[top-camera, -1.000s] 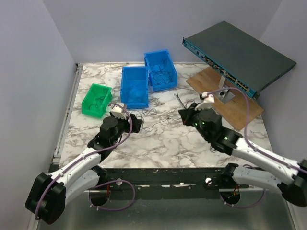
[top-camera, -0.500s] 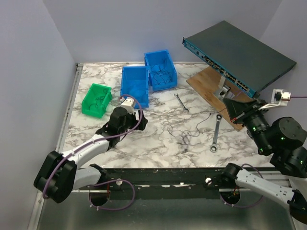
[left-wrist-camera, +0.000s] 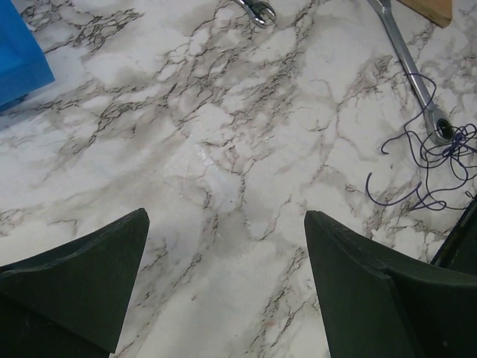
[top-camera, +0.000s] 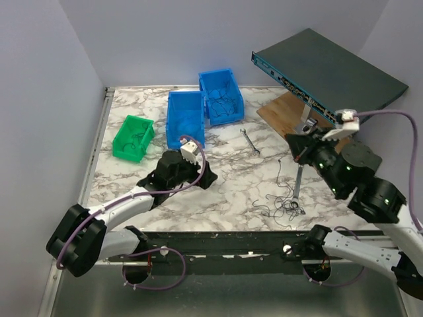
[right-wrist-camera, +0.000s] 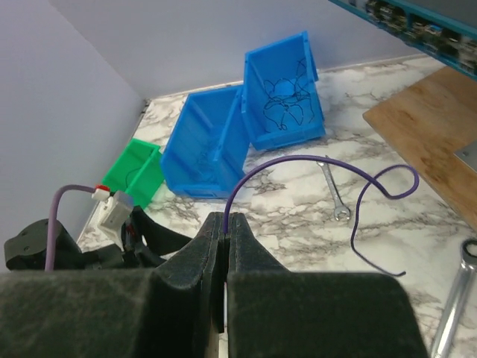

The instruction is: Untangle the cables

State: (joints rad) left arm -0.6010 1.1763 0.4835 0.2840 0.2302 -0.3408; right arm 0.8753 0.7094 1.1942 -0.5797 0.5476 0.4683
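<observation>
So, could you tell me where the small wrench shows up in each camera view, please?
Top: the small wrench lies just right of centre, slightly high.
Left wrist: only its end shows, at the top edge.
Right wrist: it lies right of centre.
Shared landmark: the left blue bin.

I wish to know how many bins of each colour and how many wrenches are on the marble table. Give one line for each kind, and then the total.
Blue bins: 2
Green bins: 1
Wrenches: 2
Total: 5
</observation>
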